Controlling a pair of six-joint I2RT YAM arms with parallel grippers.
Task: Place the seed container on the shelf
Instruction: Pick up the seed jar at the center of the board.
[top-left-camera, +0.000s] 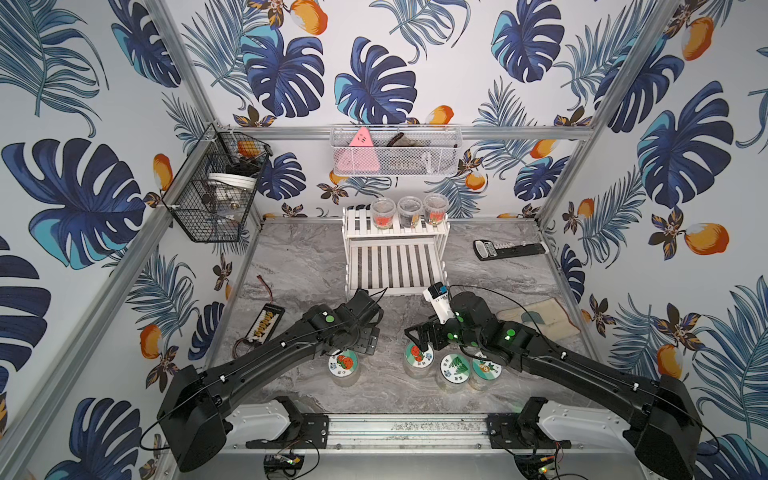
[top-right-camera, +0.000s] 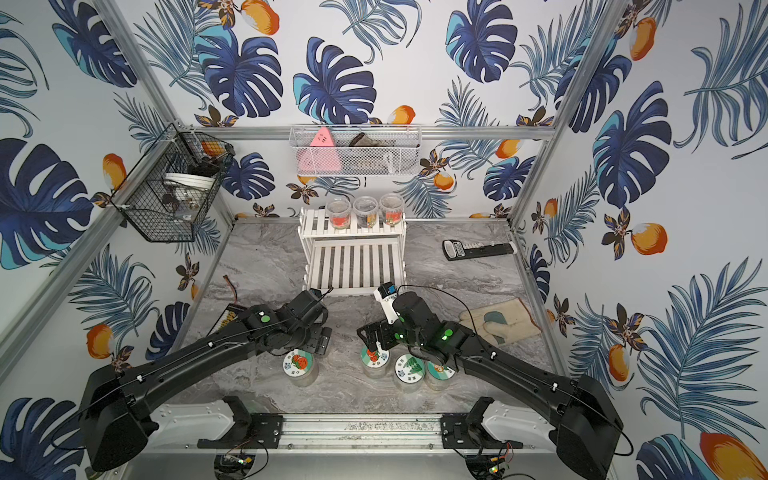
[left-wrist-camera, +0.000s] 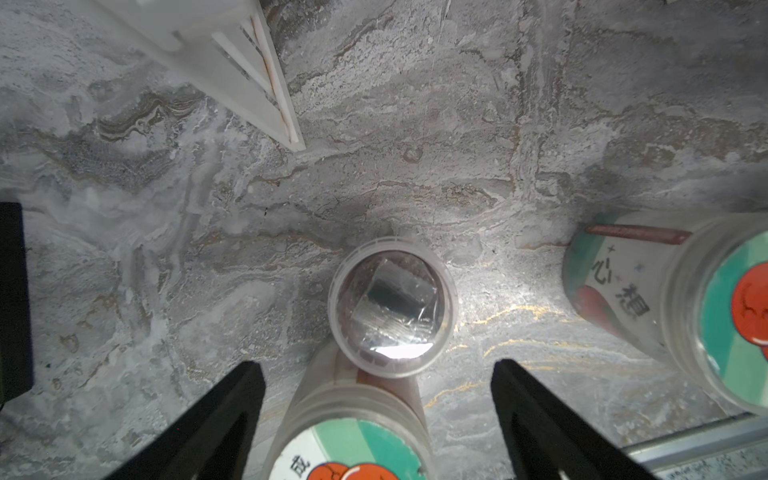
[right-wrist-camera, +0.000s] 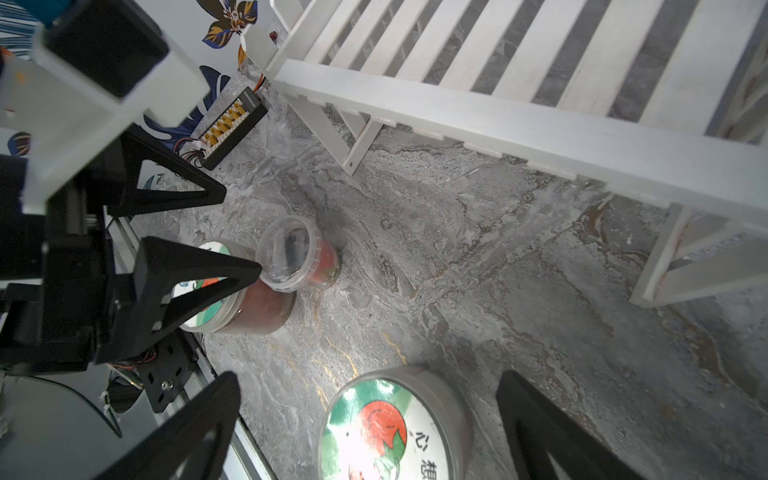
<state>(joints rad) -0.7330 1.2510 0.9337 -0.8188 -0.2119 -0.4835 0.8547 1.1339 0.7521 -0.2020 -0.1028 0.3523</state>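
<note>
Starting with both top views: the shelf (top-left-camera: 395, 289) is seen at the back middle of the marble table (top-left-camera: 299, 266), with three clear tubs (top-left-camera: 409, 212) lined up on its upper tier. Four sticker-lidded jars (top-left-camera: 453, 369) are ranged along the near side of the table. The left gripper (top-left-camera: 362, 338) is held over the leftmost jar (top-left-camera: 344, 365), and the right gripper (top-left-camera: 419, 340) over the next jar (top-left-camera: 419, 358). The seed container is hidden beneath the left arm in these views.

Left wrist view: the seed container (left-wrist-camera: 392, 307), a small tub with a clear lid, is found standing on the table, not on the shelf, touching the side of the leftmost jar (left-wrist-camera: 347, 440). The left gripper's fingers (left-wrist-camera: 224, 424) are spread wide to either side, and nothing is clamped between them. A corner of the shelf (left-wrist-camera: 232, 62) is seen beyond, apart from the tub.

Right wrist view: the seed container (right-wrist-camera: 291, 253) is seen against the leftmost jar (right-wrist-camera: 266, 309), short of the shelf's front rail (right-wrist-camera: 498, 120). The right gripper (right-wrist-camera: 368, 380) is held fully spread, its fingers set wide of the next jar (right-wrist-camera: 395, 428), and nothing is gripped.
</note>
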